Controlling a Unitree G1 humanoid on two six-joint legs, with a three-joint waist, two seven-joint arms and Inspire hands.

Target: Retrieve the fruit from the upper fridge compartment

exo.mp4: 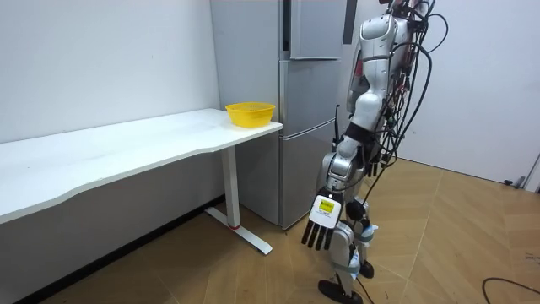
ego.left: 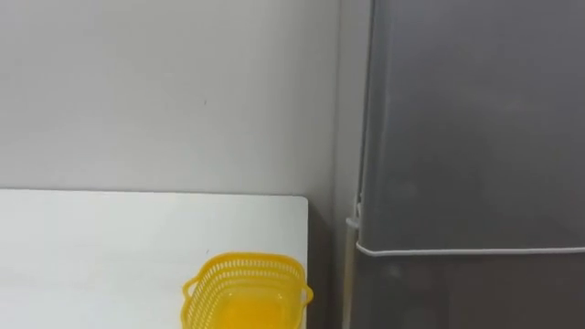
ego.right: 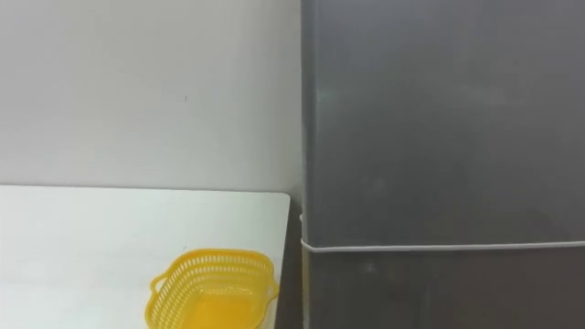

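Room view first: the robot stands upright on the wooden floor (exo.mp4: 456,245), close in front of the grey fridge (exo.mp4: 291,118), its left hand (exo.mp4: 324,226) hanging low at its side with the fingers loose and pointing down, holding nothing. The fridge is tall, plain and matte grey. In the eye views its upper door (ego.left: 475,119) lies flush against the lower door (ego.left: 475,297), with a thin pale seam running level between them. With both doors closed, whatever the fridge holds is hidden. Just beside the fridge on the robot's left is a white table (ego.left: 110,247) set against a pale wall (ego.left: 164,91). A yellow basket (ego.left: 245,291) of open plastic mesh stands on the table's corner nearest the fridge, near the edge but apart from the fridge's side. Looking down into the basket, I can see its own smooth yellow bottom.
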